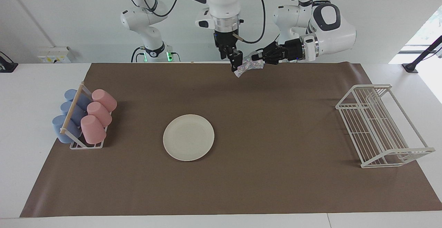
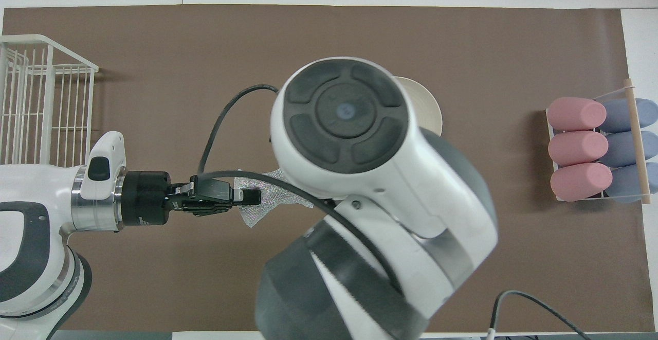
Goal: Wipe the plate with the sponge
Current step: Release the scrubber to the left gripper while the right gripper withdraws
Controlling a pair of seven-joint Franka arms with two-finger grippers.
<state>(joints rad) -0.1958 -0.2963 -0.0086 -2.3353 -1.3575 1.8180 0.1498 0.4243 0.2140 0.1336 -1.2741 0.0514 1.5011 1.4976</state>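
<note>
High at the top centre of the facing view, above the edge of the brown mat (image 1: 276, 124) closest to the robots, we have both grippers meeting at the sponge (image 1: 248, 66).

Our worry is the handover. The left gripper (image 1: 257, 57) has pinched one end of the sponge shut between its fingertips, and most of the soft pad hangs free below and to the side. With so thin a bite on something so limp, we judge that it could slip out on the way to the plate (image 1: 188, 137), or fold over so that little of it meets the plate when we press down. The right gripper (image 1: 235, 60) stands just beside the sponge with its fingers apart and nothing in them; if it drags past the loose end while pulling away, it could tug the pad out of our grip. The right arm's bulk also covers part of the plate in the overhead view, so a swing of the left arm toward the plate could meet it.

As for pose, the left arm comes in from the upper right of the facing view with its wrist lying nearly level, fingers pointing toward frame left. The right arm hangs from top centre, wrist pointing down. The plate lies flat on the mat, a little left of centre in the facing view, well apart from the sponge and both grippers.
</note>
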